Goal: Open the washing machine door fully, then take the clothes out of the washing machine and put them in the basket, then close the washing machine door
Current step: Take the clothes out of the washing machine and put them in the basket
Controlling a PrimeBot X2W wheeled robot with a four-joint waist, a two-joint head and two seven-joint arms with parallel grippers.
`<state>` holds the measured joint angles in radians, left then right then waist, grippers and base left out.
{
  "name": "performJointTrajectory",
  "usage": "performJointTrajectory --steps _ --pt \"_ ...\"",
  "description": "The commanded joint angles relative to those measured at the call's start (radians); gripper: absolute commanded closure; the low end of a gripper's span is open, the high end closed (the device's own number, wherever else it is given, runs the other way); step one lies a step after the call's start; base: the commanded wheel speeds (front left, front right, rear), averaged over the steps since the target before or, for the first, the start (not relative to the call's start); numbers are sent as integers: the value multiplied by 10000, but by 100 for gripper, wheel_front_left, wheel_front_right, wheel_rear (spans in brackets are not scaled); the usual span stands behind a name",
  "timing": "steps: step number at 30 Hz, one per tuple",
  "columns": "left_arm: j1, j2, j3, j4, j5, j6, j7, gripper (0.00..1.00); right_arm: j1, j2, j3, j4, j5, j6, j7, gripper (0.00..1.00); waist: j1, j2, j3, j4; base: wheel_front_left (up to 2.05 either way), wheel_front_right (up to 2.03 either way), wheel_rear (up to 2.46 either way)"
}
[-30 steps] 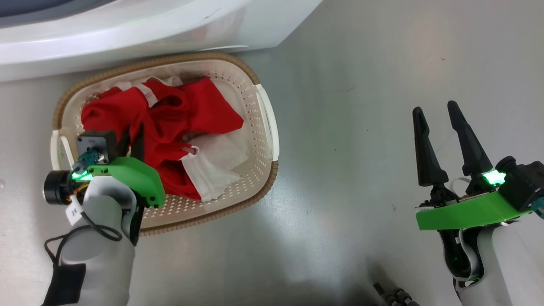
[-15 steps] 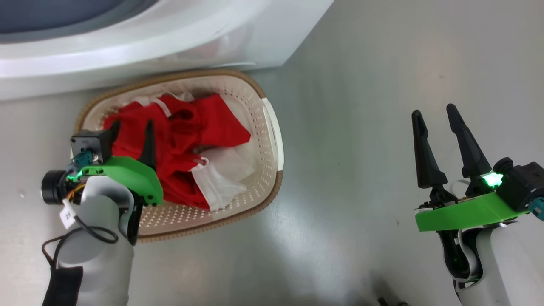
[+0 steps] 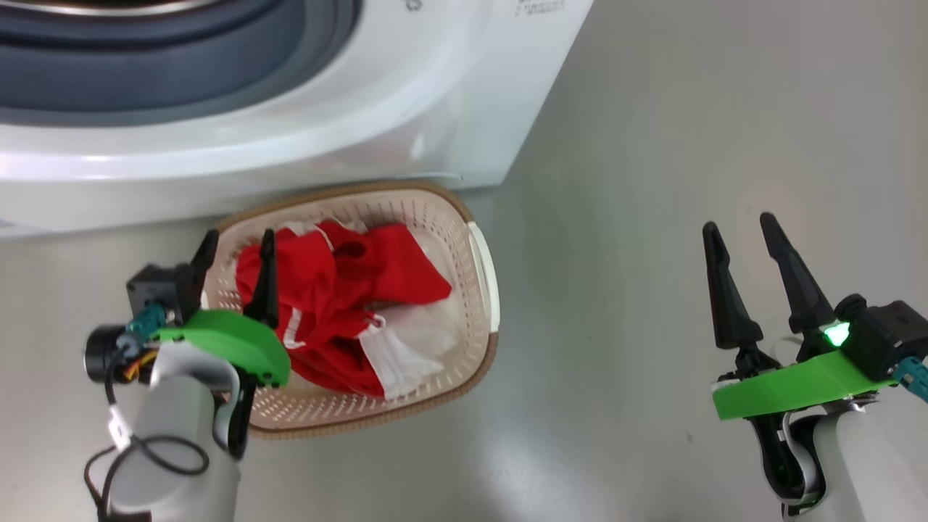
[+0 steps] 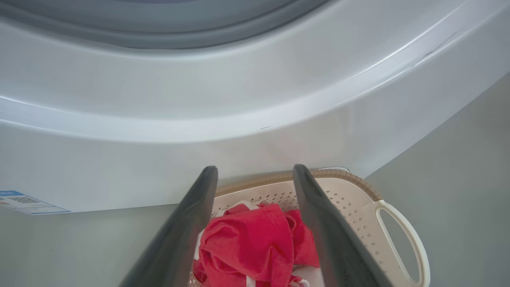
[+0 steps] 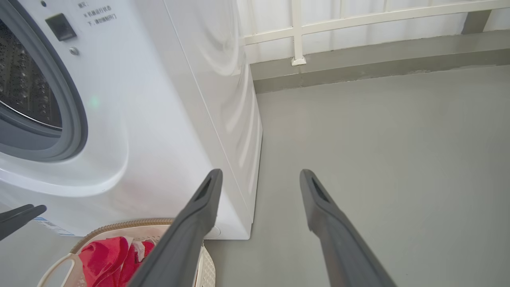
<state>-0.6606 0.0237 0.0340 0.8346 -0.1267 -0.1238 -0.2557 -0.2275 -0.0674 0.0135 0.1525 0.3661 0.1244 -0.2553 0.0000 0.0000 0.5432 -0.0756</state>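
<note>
Clothes (image 3: 391, 275) lie in the basket (image 3: 449, 239) against the washing machine (image 3: 399, 94); left gripper (image 3: 240, 233) hangs over them, spread and empty; right gripper (image 3: 738, 221) spread empty, well aside.

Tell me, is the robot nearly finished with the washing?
Nearly. Done: the red clothes lie in the basket. In hand: nothing; the left gripper hovers over them with fingers open, and the right gripper is open too. Left: the washing machine's round opening is uncovered, so the door needs closing.
</note>
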Motion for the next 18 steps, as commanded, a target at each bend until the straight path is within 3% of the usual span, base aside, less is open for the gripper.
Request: performJointTrajectory --steps 1,18 --pt "479 276 257 -360 -88 -46 -61 0 272 -128 192 -163 -76 63 -65 0 0 0 -626 206 0 0 0" --pt "2801 267 53 -3117 -365 -66 -61 0 1373 -589 192 88 6 63 -65 0 0 0 -2760 515 0 0 0"
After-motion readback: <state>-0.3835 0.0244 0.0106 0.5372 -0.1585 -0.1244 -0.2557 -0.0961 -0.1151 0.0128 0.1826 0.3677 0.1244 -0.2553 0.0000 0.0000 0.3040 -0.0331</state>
